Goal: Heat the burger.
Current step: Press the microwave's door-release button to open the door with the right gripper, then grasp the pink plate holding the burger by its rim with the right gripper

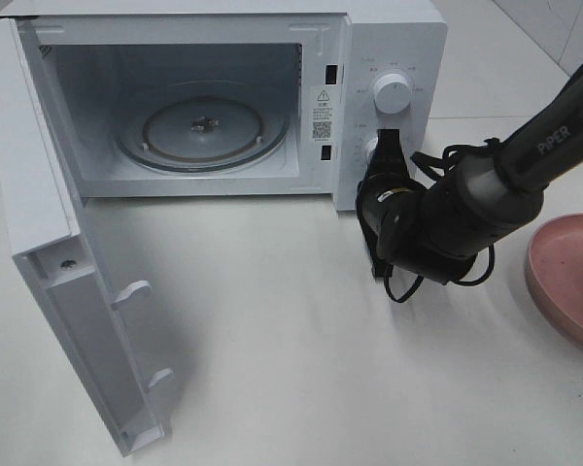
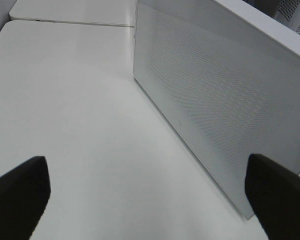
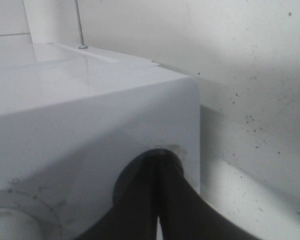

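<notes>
While the boxy white microwave (image 1: 389, 39) gapes empty, burger unseen, the closed right hand (image 1: 386, 141) meets its lower dial (image 1: 371, 148) and the left hand (image 2: 147, 167) hangs open.

The microwave (image 1: 389, 39) shell is smooth white with a soft sheen, and its turntable (image 1: 204, 131) looks like clear glass. The door (image 2: 215, 100) pane is smooth over fine dotted mesh. The counter (image 1: 301, 359) is matt white. At 3 o'clock the pink plate (image 1: 568, 272) is glossy. The arm (image 1: 554, 136) is matt dark grey. The fingers (image 2: 20, 195) of the left hand (image 2: 146, 162) are matt black.
</notes>
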Tool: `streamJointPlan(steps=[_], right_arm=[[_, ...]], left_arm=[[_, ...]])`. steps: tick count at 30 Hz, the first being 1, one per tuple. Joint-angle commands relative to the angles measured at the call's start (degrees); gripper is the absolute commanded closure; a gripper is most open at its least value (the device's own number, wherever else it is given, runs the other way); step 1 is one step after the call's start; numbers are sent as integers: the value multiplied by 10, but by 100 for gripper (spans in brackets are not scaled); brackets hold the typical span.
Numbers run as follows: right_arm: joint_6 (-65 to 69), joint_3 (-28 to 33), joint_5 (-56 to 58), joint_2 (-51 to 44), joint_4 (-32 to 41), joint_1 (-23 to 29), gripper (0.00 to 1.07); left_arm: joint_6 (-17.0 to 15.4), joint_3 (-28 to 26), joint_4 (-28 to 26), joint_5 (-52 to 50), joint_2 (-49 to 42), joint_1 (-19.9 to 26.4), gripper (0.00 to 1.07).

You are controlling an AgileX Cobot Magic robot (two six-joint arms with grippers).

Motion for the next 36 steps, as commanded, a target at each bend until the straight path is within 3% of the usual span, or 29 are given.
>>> streamJointPlan(steps=[1, 20, 36], right_arm=[[1, 1, -71, -26, -68, -14, 107], [-107, 95, 56, -106, -92, -14, 107], [-446, 128, 238, -217, -102, -16, 107]], left_arm=[[-3, 1, -2, 1, -5, 1, 9], [-3, 1, -2, 1, -5, 1, 9], [-3, 1, -2, 1, -5, 1, 9]])
